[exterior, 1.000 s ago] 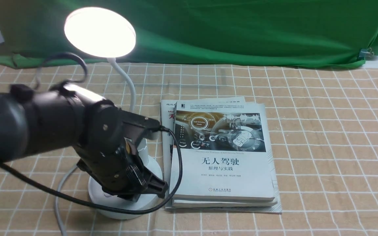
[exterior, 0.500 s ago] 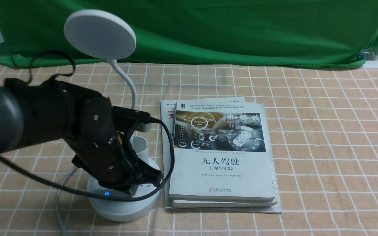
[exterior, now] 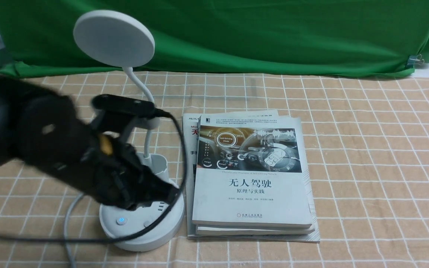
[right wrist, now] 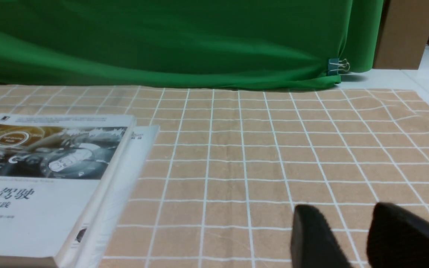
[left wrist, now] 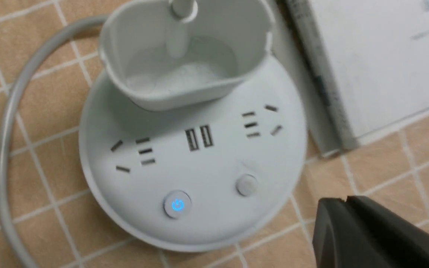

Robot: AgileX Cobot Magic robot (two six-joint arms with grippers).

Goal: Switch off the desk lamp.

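Front forward, left wrist over desk lamp (left wrist: 199, 160), right low, books (exterior: 251, 178) shared

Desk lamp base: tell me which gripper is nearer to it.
Left. The left gripper hangs just over the desk lamp base, beside its cup holder. The right gripper is far off over checked cloth, past the books.

Stacked books (exterior: 251, 178) on checkered tablecloth (exterior: 367, 167); green backdrop (exterior: 274, 33) behind.

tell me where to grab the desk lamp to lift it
On the desk lamp, probably the straight lower stretch of neck just above the cup holder, pinched from the robot's left. It is thin and upright there, the books crowd its right, and the base looks too wide.
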